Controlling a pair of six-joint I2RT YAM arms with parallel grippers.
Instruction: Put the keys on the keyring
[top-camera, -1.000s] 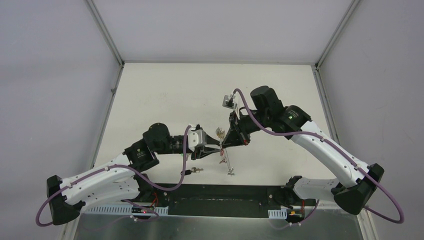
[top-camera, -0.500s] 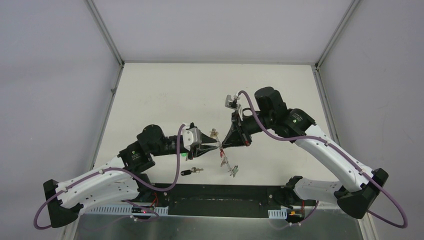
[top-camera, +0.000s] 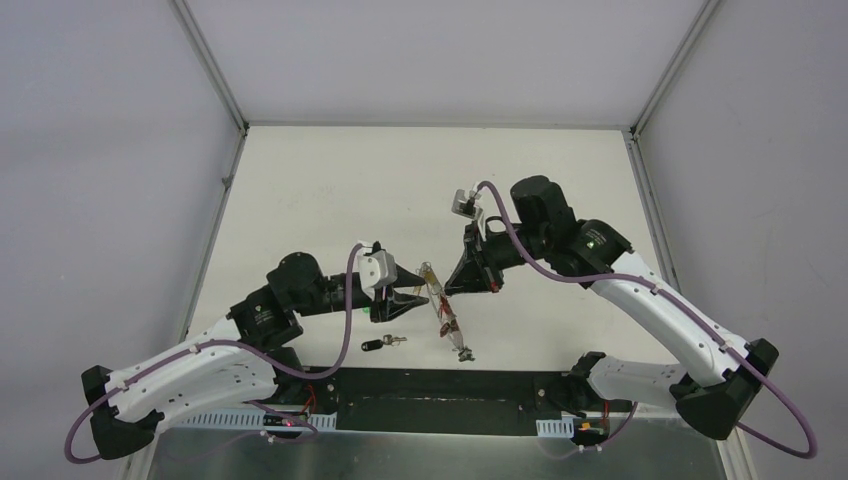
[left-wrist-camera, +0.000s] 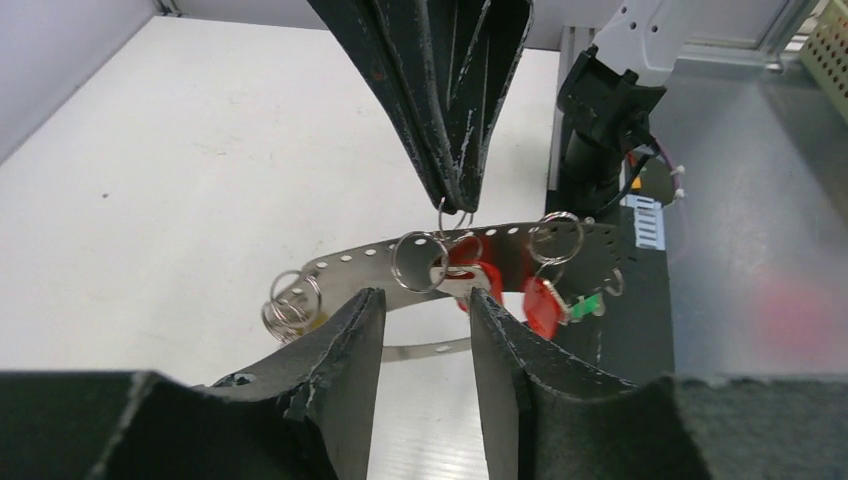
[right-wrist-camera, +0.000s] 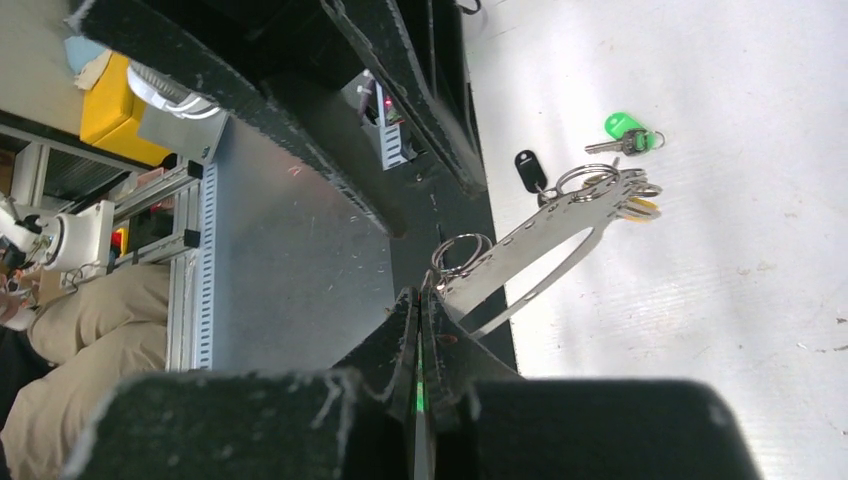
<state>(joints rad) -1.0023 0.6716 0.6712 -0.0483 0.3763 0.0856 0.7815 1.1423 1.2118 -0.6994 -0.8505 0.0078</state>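
Right tool (top-camera: 449, 289): my jaws are pressed fully together, pinching a small ring (right-wrist-camera: 455, 252) threaded on the keyring (top-camera: 447, 320). The keyring is a thin perforated metal band held up off the bench (top-camera: 330, 190). From overhead it shows edge-on, running from 11 o'clock to 5 o'clock past my fingertips, and red-capped keys (left-wrist-camera: 545, 305) dangle from it.

Left tool (left-wrist-camera: 425, 325): my jaws stand partly apart with nothing between them. The keyring lies just beyond the fingertips, at 3 o'clock of this tool from overhead — close, though I cannot tell whether it touches.

The green-capped key (right-wrist-camera: 624, 127) lies flat on the bench, just beside the left tool at about 8 o'clock. The black-capped key (top-camera: 373, 345) lies at 7 o'clock of it, near the front edge — apart from both tools. Neither key is on the keyring.
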